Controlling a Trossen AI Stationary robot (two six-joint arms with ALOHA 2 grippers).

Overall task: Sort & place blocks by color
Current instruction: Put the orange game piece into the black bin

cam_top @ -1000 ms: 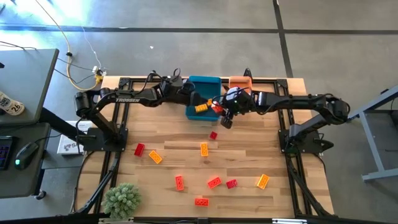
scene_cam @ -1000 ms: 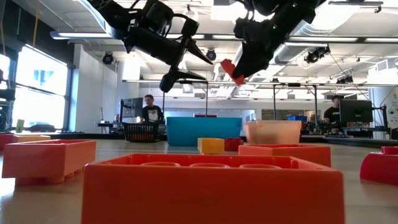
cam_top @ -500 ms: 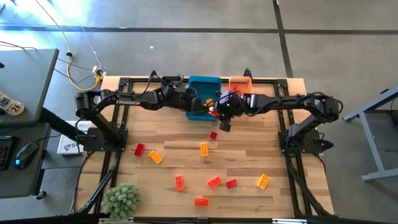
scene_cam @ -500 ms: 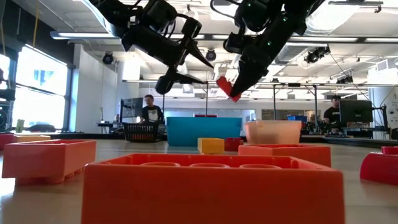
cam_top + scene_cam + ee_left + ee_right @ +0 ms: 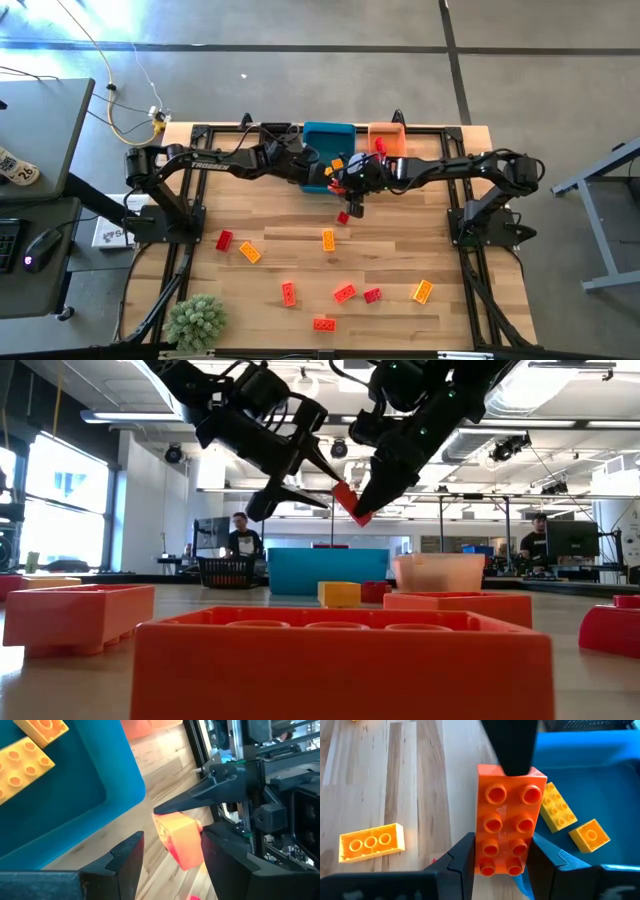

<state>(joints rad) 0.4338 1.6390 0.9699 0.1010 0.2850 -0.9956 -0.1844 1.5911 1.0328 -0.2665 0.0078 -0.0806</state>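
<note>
An orange eight-stud block point(image 5: 509, 820) hangs in the air just in front of the blue bin point(image 5: 328, 150), with my right gripper point(image 5: 350, 190) shut on it. In the low view the block point(image 5: 350, 503) sits tilted, high above the table. My left gripper point(image 5: 330, 172) reaches in from the table's left. It is open, and its fingers point(image 5: 125, 862) stand on either side of the block's free end point(image 5: 180, 840). Several more red, orange and yellow-orange blocks lie loose on the table, the closest point(image 5: 343, 216) just below the grippers. My right gripper pinches the block's two long sides point(image 5: 481, 855) between its two fingers, at the end closest to its wrist. The fingers come from the table's right, slanting down, and lie along the block. The block is lifted clear and tilted. My left gripper has one finger point(image 5: 510, 745) over the block's far end; whether it touches, I cannot tell.
The blue bin holds yellow blocks point(image 5: 559, 809). An orange bin point(image 5: 387, 135) stands to its right at the far edge. Loose blocks point(image 5: 328, 240) point(image 5: 249, 253) point(image 5: 344, 292) are scattered over the table's near half. A green plant point(image 5: 195, 322) sits at the near left corner.
My right gripper has gone down and toward the table's left with the block, rolling a little. My left gripper has gone toward the block, so the two now meet in front of the blue bin. Neither gripper's opening has changed.
</note>
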